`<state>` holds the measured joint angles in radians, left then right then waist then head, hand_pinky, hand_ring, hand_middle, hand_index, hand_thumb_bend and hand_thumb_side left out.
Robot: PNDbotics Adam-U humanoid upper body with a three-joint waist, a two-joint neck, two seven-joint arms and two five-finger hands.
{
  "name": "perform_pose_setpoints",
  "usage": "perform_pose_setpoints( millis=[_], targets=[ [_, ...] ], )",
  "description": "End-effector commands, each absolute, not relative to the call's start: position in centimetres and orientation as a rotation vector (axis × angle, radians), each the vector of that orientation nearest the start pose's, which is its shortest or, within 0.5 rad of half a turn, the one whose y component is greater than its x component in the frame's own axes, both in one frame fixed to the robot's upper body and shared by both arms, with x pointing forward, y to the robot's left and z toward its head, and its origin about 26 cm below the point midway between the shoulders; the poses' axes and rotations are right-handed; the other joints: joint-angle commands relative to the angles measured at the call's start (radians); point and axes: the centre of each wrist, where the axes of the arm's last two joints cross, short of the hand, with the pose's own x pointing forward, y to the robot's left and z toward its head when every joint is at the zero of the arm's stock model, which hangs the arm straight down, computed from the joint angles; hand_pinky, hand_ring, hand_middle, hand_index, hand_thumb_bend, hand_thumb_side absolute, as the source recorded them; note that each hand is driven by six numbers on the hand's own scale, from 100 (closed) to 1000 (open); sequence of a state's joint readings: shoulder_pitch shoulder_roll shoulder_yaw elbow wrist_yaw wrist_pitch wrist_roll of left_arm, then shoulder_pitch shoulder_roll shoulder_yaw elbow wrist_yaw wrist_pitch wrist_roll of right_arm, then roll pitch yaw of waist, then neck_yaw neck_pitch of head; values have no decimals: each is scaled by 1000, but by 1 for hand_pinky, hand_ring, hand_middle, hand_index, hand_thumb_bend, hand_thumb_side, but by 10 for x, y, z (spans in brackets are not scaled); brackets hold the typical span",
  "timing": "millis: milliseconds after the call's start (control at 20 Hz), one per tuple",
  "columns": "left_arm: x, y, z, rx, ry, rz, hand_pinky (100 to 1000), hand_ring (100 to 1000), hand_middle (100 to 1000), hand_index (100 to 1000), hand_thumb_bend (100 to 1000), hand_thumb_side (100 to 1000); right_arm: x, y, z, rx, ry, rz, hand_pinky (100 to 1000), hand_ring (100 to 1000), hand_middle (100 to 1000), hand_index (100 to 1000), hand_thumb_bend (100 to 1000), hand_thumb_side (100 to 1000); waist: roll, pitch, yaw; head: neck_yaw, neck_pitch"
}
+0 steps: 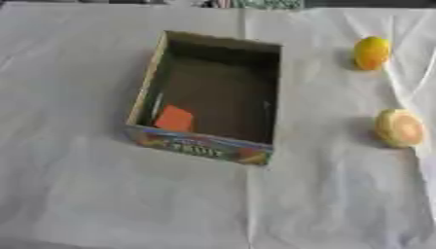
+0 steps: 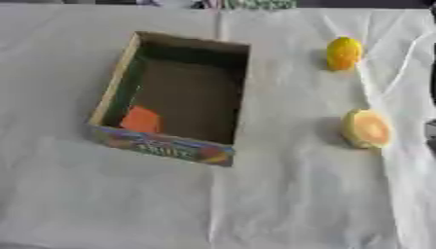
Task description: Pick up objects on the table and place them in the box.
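Note:
An open cardboard box (image 1: 200, 146) with a colourful printed front wall stands left of the table's middle, turned slightly askew. Inside it, at the front left corner, lies a flat orange piece (image 1: 174, 118). To the box's right, a yellow-orange round fruit (image 1: 372, 52) sits at the far right on the cloth. Nearer, a paler yellow round thing with an orange face (image 1: 400, 128) rests apart from the box. Neither hand shows in either view.
A creased white cloth (image 1: 128, 204) covers the whole table. A dark sliver (image 2: 431, 131) shows at the right edge of the right eye view; I cannot tell what it is. Striped fabric (image 1: 264, 4) lies at the far edge.

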<state>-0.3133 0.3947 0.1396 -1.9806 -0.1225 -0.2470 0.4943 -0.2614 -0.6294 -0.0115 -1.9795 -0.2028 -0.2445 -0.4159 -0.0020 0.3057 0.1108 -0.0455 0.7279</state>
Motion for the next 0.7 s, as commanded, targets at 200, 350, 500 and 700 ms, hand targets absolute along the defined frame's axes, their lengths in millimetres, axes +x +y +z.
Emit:
perform_pose_setpoints(
  millis=[200, 350, 500, 700],
  targets=[
    [296, 305, 227, -853, 3444, -213, 746, 790, 773, 865, 253, 538, 290, -313, 230, -345, -2534, 104, 810, 741, 742, 749, 100, 694, 1, -16, 0, 3, -10],
    [296, 305, 226, -854, 3446, -216, 746, 790, 773, 865, 252, 539, 290, -313, 230, -345, -2532, 104, 810, 741, 742, 749, 100, 696, 1, -16, 0, 3, -9],
    [296, 305, 225, -856, 3449, -218, 746, 789, 773, 865, 251, 541, 290, -313, 230, -350, -2527, 110, 810, 742, 743, 750, 100, 692, 1, -16, 0, 2, -9],
    [296, 305, 225, -861, 3448, -212, 746, 789, 773, 865, 254, 539, 288, -319, 232, -415, -2513, 199, 816, 756, 754, 760, 100, 718, -2, -17, 0, 4, -8]
  ],
)
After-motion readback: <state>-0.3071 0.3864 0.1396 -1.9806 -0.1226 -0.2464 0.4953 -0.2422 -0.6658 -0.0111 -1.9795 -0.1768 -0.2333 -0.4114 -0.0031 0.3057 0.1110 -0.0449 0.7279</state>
